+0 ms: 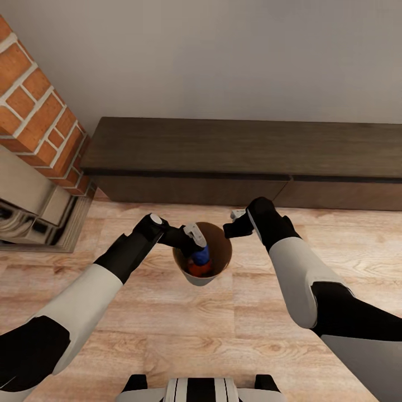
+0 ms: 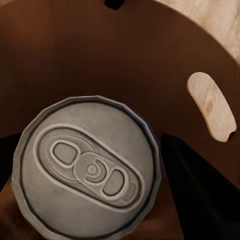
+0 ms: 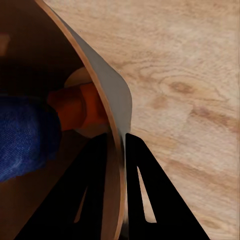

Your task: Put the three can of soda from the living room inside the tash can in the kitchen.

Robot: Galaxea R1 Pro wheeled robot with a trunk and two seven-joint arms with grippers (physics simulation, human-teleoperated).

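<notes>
Wood floor (image 1: 167, 335) filled the lower part of our head view, with a long dark low cabinet (image 1: 245, 156) against the grey wall at 12 o'clock and a red-brick fireplace (image 1: 39, 117) at 10 o'clock. Our left gripper (image 1: 196, 244) reached into the trash can (image 1: 219, 240) from its 9 o'clock side, fingers down inside, closed around the dark blue soda can (image 1: 200, 255). Our left wrist view looked straight down on that can's silver top (image 2: 90, 167) with its pull tab, a dark finger (image 2: 200, 190) beside it, and the glossy brown inner wall (image 2: 100, 55) behind. An orange can (image 1: 198, 269) lay lower in the bin, under the blue one; in our right wrist view it showed as orange (image 3: 80, 105) just past the blue can (image 3: 25, 132). Our right gripper (image 1: 239, 223) sat at the bin's 2 o'clock rim. Our right wrist view showed its two dark fingers (image 3: 150, 195) pinched narrow on the bin's thin wall (image 3: 112, 110), one inside, one outside. The bin stood upright on the floor, centered between our arms.
</notes>
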